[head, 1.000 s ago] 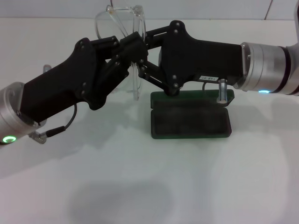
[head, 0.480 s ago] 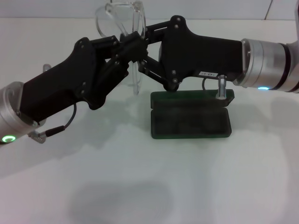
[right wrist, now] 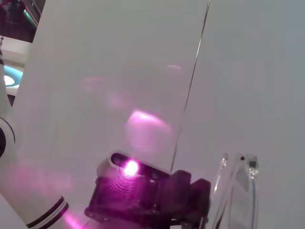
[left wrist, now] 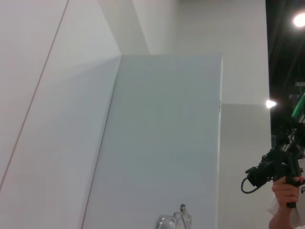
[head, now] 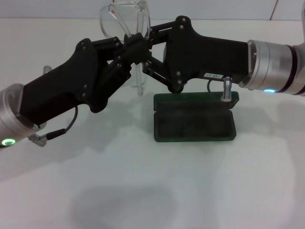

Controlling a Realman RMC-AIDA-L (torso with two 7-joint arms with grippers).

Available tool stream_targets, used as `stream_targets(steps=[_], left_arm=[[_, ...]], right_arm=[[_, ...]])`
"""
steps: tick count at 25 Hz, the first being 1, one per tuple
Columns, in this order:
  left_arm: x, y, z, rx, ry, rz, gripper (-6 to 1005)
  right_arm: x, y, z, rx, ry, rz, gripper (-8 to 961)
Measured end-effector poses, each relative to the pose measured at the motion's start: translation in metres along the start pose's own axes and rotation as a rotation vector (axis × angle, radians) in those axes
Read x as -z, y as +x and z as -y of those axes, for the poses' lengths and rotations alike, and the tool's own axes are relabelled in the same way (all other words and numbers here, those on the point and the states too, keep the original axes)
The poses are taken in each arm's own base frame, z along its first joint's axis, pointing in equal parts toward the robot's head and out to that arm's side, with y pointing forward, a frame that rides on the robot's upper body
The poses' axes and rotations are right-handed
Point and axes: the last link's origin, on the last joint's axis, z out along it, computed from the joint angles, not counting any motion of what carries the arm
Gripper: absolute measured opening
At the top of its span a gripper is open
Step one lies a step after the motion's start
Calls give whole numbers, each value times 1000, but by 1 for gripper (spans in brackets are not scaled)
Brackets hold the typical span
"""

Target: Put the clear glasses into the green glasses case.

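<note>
We hold the glasses [head: 125, 24] between both closed end effectors, left [head: 127, 53] and right [head: 143, 47], above the desk; uneven release risks missing the case [head: 194, 125]

small white label on right gripper [head: 143, 47], print unreadable

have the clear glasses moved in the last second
Yes, slightly. The clear glasses have drifted a little toward the robot's right and upward, judged against the green glasses case, which has stayed put.
</note>
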Motion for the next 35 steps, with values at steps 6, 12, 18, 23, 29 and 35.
stream_targets(steps=[6, 12, 18, 23, 29, 35], left_arm=[[1, 0, 1, -2, 5, 2, 157], [-2, 2, 3, -7, -5, 4, 158], [-1, 3, 1, -7, -11, 3, 160], [14, 10, -9, -18, -45, -8, 161], [58, 29, -23, -58, 16, -3, 162], [87, 39, -28, -60, 89, 45, 163]], right_arm=[[-1, -1, 0, 1, -9, 3, 116], [-2, -1, 0, 3, -13, 5, 116], [0, -1, 1, 6, 2, 4, 117], [5, -3, 8, 18, 37, -2, 117], [14, -21, 18, 26, 16, -24, 117], [19, -53, 24, -41, -102, -317, 118]])
